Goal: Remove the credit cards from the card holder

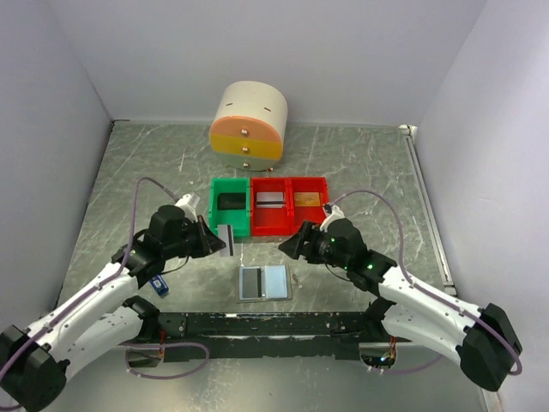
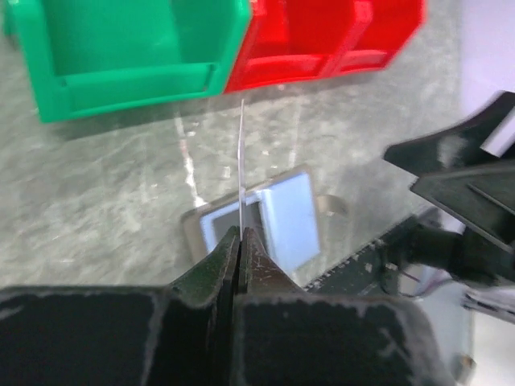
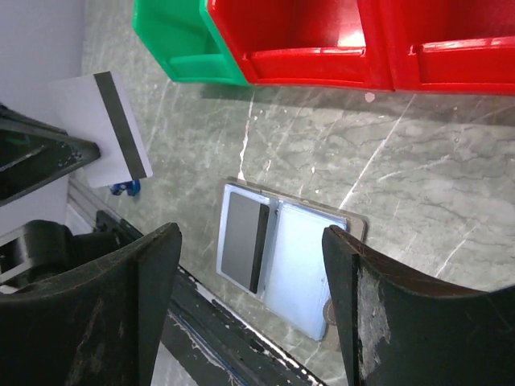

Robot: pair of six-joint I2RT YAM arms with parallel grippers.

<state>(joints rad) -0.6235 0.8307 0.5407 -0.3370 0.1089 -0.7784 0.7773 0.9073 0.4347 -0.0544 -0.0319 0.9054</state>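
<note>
Both are white shells with chunky black joints, the left arm [image 1: 86, 319] and the right arm [image 1: 422, 300] alike, each trailing a pale mauve cable [image 1: 153, 180]. Small green lights [image 1: 371, 267] glow on the right one. The right gripper [image 3: 251, 237] has black fingers [image 3: 149, 314], scuffed grey along their edges.

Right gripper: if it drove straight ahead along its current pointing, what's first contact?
Most likely the open card holder, around the dark card in its pocket: both sit centred ahead of the right gripper in its wrist view. Depth unclear.
</note>
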